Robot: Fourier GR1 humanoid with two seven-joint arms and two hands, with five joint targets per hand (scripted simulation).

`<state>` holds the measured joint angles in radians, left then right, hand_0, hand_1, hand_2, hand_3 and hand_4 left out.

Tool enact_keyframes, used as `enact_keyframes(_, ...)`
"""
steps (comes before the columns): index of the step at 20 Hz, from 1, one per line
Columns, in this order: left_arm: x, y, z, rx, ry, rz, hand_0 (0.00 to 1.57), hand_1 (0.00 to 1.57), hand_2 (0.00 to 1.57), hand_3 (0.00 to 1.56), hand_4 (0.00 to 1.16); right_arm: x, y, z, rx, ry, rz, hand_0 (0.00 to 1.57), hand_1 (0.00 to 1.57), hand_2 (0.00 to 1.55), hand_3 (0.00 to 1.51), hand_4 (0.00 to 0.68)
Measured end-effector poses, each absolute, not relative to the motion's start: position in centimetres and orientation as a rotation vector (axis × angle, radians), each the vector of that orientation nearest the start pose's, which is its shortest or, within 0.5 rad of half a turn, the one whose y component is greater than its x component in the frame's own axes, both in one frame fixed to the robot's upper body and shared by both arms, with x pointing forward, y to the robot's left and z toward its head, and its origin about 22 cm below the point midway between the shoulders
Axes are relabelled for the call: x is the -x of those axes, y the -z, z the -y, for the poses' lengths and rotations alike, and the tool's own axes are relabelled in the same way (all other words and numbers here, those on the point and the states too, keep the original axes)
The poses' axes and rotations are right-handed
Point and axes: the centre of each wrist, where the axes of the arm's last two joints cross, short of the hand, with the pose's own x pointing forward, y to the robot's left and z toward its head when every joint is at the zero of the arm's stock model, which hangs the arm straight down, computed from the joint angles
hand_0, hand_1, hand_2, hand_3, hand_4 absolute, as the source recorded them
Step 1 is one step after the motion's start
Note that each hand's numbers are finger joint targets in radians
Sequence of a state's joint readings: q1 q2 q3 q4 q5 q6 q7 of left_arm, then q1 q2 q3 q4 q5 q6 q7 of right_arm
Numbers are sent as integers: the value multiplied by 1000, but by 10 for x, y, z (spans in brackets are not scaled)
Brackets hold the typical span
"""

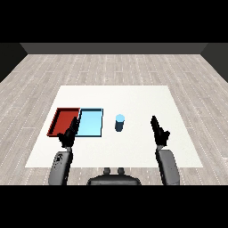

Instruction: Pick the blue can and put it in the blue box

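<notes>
The blue can [120, 122] stands upright on the white table [133, 147], near the middle, held by neither hand. It is just to the right of the blue tray [91, 123], apart from it with a strip of bare table between them. The red tray [63, 121] lies to the left of the blue one, the two side by side with edges touching or nearly so.

The right hand [159, 131] hovers to the right of the can, well apart from it, with table showing between. Its fingers are straight and held together, pointing forward and slightly up, and they grip nothing. The grey right forearm [168, 167] comes in from the lower right.

The left hand [69, 135] sits over the near edge where the red and blue trays meet, to the left of the can and farther from it than the blue tray is. Its fingers are stretched forward, relaxed, holding nothing. The left forearm [60, 168] enters from the lower left.

The can lies between the two hands, a little closer to the right one
</notes>
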<state>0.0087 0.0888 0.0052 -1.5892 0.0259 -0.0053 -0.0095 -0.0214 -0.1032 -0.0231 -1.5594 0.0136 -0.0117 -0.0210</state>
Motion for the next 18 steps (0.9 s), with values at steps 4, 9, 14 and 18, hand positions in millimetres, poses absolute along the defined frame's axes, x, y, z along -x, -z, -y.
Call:
enact_keyframes(4,-240,-4,-250,-53,66,1579,0,0,0,0,0,-263,-9,242,107,-87,1595,0,0,0,0,0)
enact_keyframes(9,-241,-20,-242,5,21,1776,0,0,0,0,0,-288,-28,215,-32,-51,1735,0,0,0,0,0)
enact_keyframes(14,-243,-13,-244,65,-32,1940,0,0,0,0,0,-299,-25,209,-144,-17,1850,0,0,0,0,0)
enact_keyframes(18,-245,-5,-246,83,-45,1988,0,0,0,0,0,-294,-18,209,-167,-7,1879,0,0,0,0,0)
